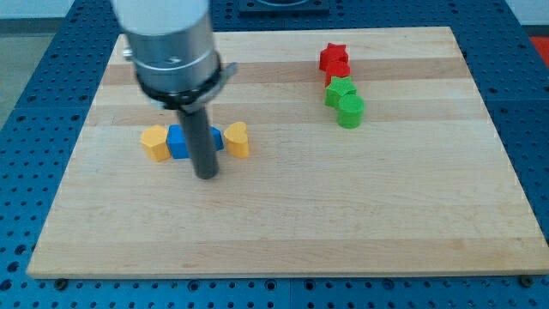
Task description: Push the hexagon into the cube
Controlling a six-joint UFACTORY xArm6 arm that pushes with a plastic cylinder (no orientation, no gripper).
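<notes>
A yellow hexagon block [155, 142] lies left of centre on the wooden board [343, 215]. A blue cube [177, 141] touches its right side. The rod stands in front of a second blue block [216, 138] and hides most of it. A yellow heart-shaped block [238, 139] sits at the right end of this row. My tip [206, 175] rests on the board just below the blue blocks, to the right of the hexagon and apart from it.
A red star block [334, 60] sits at the view's upper right. Below it are a green star-like block [340, 91] and a green round-edged block [350, 111], touching each other. The board lies on a blue perforated table [34, 94].
</notes>
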